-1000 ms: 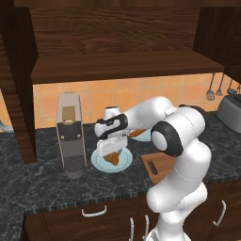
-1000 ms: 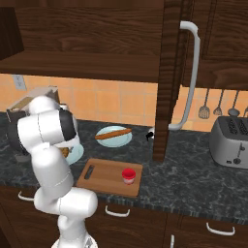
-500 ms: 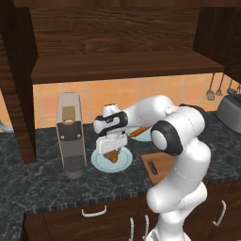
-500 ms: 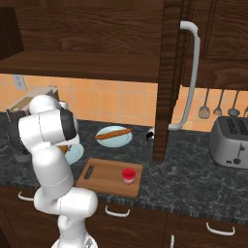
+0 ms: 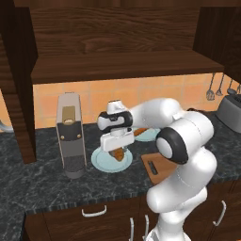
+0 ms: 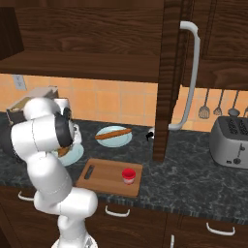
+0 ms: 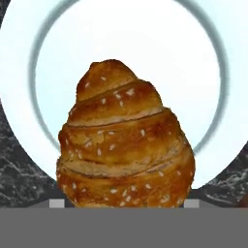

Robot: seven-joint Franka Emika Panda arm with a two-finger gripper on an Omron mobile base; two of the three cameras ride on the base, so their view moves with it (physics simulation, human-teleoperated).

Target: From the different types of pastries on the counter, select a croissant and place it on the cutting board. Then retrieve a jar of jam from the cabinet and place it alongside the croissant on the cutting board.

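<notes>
Croissant (image 7: 125, 140) over plate (image 5: 101, 161), at the tool (image 5: 118, 153); gripped, fingertips on both sides. Risk: shallow end-hold, flaky pastry slips en route to board (image 6: 109, 177). Jam jar (image 6: 128, 176) crowds landing.

pastries: 2 total – 1 croissant (image 7: 125, 140), 1 long thin bread stick (image 6: 113, 133)
plates: 2 round pale-blue – 1 under the croissant (image 5: 102, 161), 1 under the bread stick (image 6: 107, 139)
cutting board (image 6: 109, 177): 1, wooden, dark slot handle at one end
jar of jam (image 6: 128, 176): 1, red, standing on the board
toaster (image 6: 232, 142): 1, grey
hanging utensils (image 6: 205, 106): 3 countable on the wall in the right base view
coffee machine (image 5: 70, 135): 1, tall, grey
shaker (image 6: 150, 135): 1, small, white and black
cabinet door handles (image 6: 192, 72): several, 1 long, white
</notes>
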